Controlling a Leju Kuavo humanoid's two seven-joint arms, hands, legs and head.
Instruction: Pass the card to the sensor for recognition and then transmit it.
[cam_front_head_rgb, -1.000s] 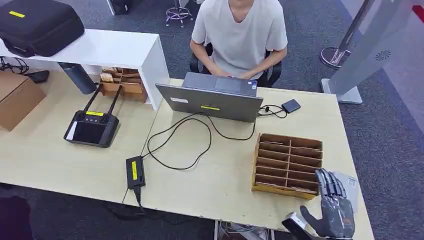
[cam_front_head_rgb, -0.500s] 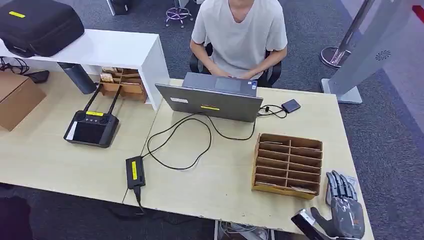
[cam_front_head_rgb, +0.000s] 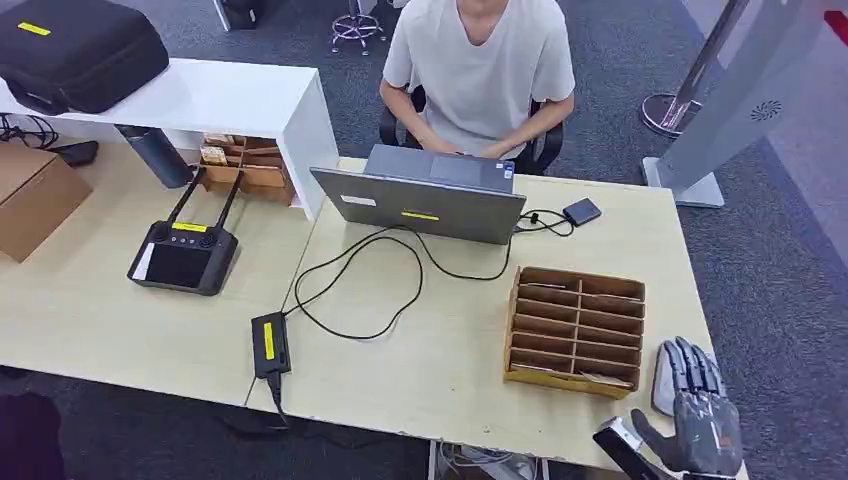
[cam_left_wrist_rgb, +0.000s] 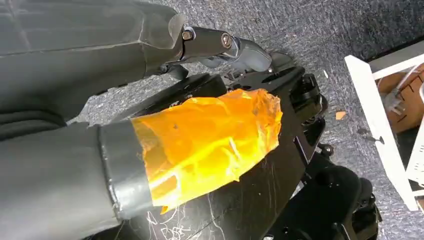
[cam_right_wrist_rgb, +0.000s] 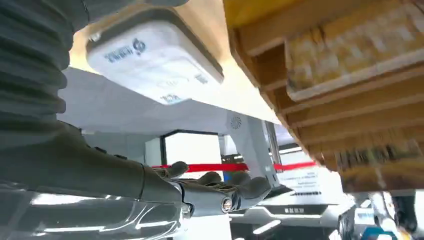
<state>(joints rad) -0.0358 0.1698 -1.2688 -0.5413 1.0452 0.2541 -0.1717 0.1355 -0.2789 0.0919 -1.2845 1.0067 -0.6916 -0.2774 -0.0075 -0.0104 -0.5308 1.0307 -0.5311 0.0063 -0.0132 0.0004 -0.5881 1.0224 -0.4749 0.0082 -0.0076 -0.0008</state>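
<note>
A wooden slotted organiser (cam_front_head_rgb: 575, 328) stands on the right of the table and holds cards, one lying in its near slot (cam_front_head_rgb: 603, 378). In the right wrist view the organiser (cam_right_wrist_rgb: 345, 85) is close up, with cards (cam_right_wrist_rgb: 350, 45) in its slots. Just right of it lies a white sensor (cam_front_head_rgb: 664, 378), seen with its label (cam_right_wrist_rgb: 155, 60) in the right wrist view. My right hand (cam_front_head_rgb: 700, 412) hovers over the table's near right corner, partly over the sensor, fingers spread and holding nothing. My left hand (cam_left_wrist_rgb: 225, 45) hangs by my body with its fingers extended and nothing in them.
A person sits behind an open laptop (cam_front_head_rgb: 420, 200) at the far side. Cables run to a power brick (cam_front_head_rgb: 270, 343) and a small black drive (cam_front_head_rgb: 581, 211). A black controller (cam_front_head_rgb: 183, 256), a cardboard box (cam_front_head_rgb: 35, 195) and a white shelf (cam_front_head_rgb: 240, 100) are on the left.
My right hand has drawn back toward the near right corner, off the organiser's corner, uncovering part of the white sensor. Nothing else has moved.
</note>
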